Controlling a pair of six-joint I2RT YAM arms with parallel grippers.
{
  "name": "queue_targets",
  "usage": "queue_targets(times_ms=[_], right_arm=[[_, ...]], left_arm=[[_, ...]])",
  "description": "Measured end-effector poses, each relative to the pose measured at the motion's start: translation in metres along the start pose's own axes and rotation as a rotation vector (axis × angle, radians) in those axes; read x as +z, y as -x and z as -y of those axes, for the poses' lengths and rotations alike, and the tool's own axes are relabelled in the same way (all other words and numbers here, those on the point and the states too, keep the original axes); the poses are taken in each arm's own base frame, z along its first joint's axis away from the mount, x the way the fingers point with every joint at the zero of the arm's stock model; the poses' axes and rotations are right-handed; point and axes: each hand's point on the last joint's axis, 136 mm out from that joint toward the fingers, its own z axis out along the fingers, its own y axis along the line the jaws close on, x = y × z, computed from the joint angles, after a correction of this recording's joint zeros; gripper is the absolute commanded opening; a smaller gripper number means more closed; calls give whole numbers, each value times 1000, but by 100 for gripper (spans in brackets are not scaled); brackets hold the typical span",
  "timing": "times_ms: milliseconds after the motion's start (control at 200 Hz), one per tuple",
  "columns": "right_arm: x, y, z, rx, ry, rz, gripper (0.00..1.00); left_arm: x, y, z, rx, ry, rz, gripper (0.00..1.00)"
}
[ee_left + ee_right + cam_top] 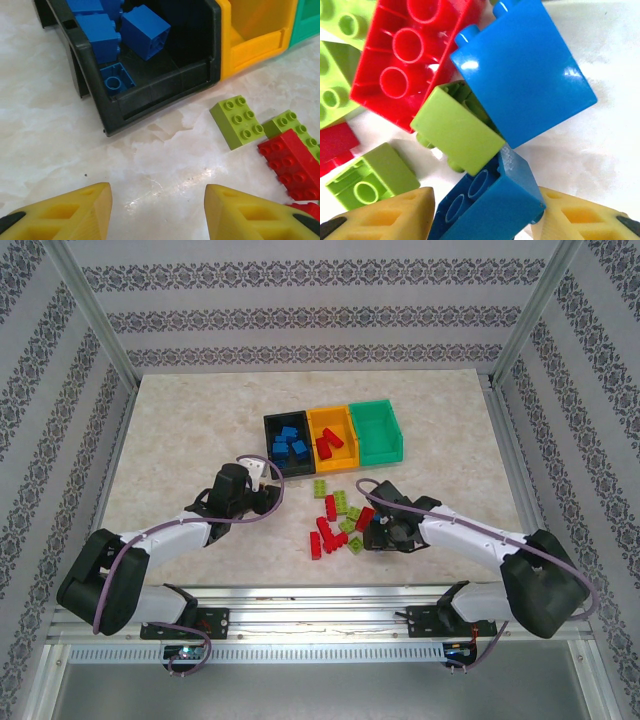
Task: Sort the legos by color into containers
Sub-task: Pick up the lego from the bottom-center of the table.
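Observation:
Three containers stand in a row at mid-table: black point(292, 468) with blue legos point(290, 445), orange-yellow point(338, 463) with red ones point(328, 443), and green point(385, 453). Loose red and lime legos point(335, 520) lie in front of them. My right gripper point(372, 532) is down at the pile's right edge, part open with a blue lego point(490, 205) between its fingers. A lime lego point(457, 130), a bigger blue one point(525, 70) and a red one point(410, 55) crowd just beyond it. My left gripper point(157, 210) hangs open over bare table before the black bin point(165, 85).
In the left wrist view a lime lego point(237, 121) and a red one point(290, 162) lie right of the fingers, with the orange-yellow bin point(255, 45) behind them. Metal posts and patterned walls enclose the table. A rail runs along the near edge.

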Motion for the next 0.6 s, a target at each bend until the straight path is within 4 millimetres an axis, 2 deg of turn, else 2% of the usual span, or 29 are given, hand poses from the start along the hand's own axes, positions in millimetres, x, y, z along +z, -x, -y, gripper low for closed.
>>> queue_targets(times_ms=[145, 375, 475, 605], right_arm=[[-6, 5, -4, -11, 13, 17, 43], [-8, 4, -4, -18, 12, 16, 40], [-8, 5, -3, -24, 6, 19, 49], [-5, 4, -2, -23, -7, 15, 54]], left_arm=[[-1, 3, -6, 0, 35, 13, 52], [-8, 14, -9, 2, 64, 57, 52], [-9, 14, -12, 1, 76, 59, 52], [-9, 12, -13, 0, 79, 57, 52]])
